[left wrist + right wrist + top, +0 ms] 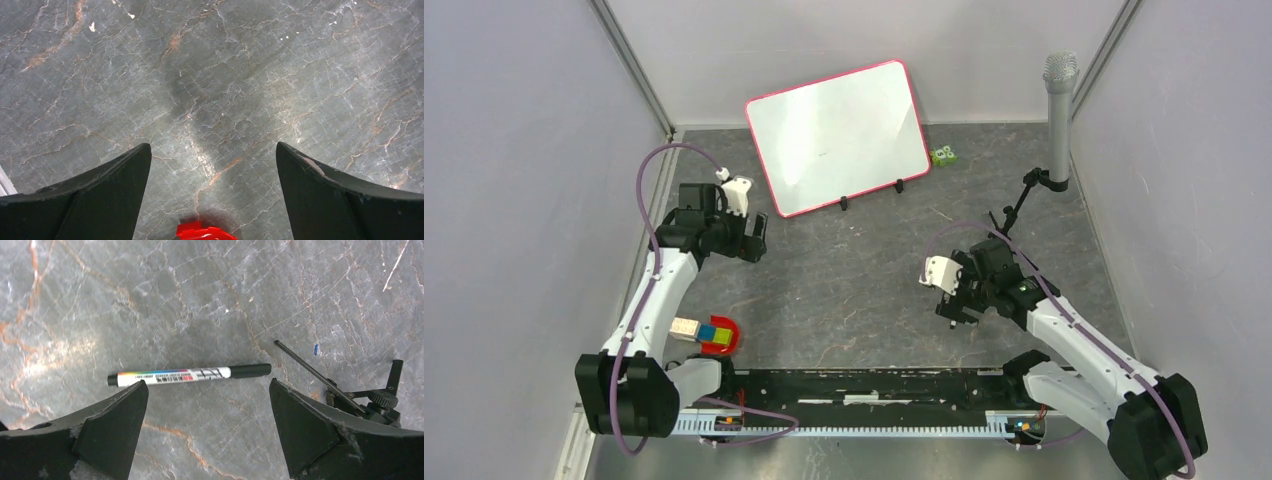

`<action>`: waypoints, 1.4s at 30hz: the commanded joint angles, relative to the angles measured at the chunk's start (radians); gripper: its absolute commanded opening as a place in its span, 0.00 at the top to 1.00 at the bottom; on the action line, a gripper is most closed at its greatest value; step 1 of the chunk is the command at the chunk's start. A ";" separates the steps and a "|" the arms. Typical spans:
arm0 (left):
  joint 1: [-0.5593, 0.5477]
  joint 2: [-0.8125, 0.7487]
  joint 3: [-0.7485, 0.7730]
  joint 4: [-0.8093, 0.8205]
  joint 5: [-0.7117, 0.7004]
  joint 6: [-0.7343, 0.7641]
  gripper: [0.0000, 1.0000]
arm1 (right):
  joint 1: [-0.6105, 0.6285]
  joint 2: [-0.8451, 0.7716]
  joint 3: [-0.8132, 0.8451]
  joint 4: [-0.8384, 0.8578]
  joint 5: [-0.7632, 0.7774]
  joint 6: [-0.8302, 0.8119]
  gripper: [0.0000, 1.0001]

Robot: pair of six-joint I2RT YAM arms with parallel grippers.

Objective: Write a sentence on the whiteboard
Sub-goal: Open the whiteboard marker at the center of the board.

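The whiteboard (836, 138) leans at the back of the table, with a red-pink frame and small black feet on its lower edge. Its face looks blank and no sentence shows on it. My left gripper (754, 240) is open and empty just left of the board's lower corner; the left wrist view (212, 147) shows mostly bare table between the fingers. My right gripper (954, 310) is open over the table at right. In the right wrist view (207, 382) a white marker with a black cap (190, 375) lies flat just beyond the fingertips, untouched. The marker is mostly hidden in the top view.
A grey microphone (1059, 110) on a black stand (1024, 200) is at the back right; the stand's legs show in the right wrist view (350, 395). A small green toy (943, 155) sits by the board. A red dish with coloured blocks (719, 337) is near left; a red edge (205, 232) shows in the left wrist view.
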 commanded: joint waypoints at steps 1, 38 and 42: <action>-0.012 -0.015 0.049 -0.010 0.017 0.013 0.00 | 0.002 0.033 0.085 -0.182 0.017 -0.153 0.02; -0.018 -0.025 0.120 -0.010 0.016 -0.068 0.00 | 0.115 0.591 0.358 -0.149 -0.110 0.093 0.02; -0.017 -0.015 0.123 -0.010 0.018 -0.066 0.00 | 0.141 0.604 0.381 -0.128 -0.047 0.102 0.02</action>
